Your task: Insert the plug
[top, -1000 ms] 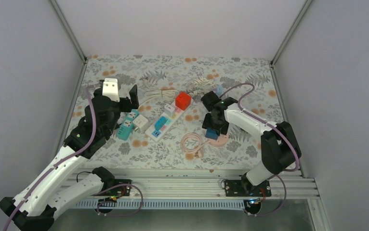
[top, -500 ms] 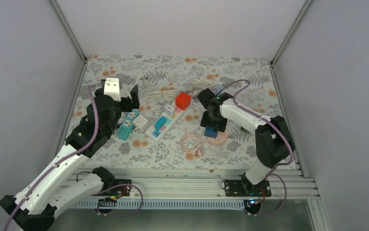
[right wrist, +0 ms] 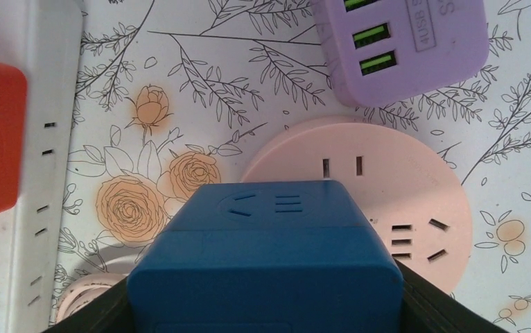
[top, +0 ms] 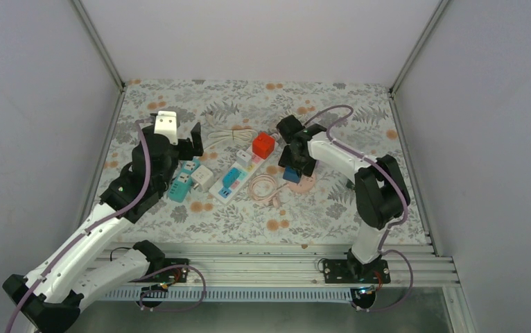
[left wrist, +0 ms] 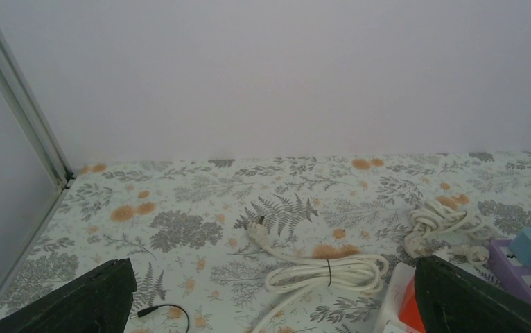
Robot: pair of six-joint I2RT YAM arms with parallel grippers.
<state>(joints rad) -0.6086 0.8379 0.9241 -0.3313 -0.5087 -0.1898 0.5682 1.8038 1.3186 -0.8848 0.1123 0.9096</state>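
Right tool [top: 292,171] shifted left; blue plug [right wrist: 266,257] clamped in jaws.

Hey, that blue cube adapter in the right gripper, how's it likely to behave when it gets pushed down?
Probably rigid: the blue cube adapter looks like moulded plastic with crisp edges. Its smooth flat sides might slip or twist in the right gripper under load. Being blocky, it seems unlikely to roll if dropped.
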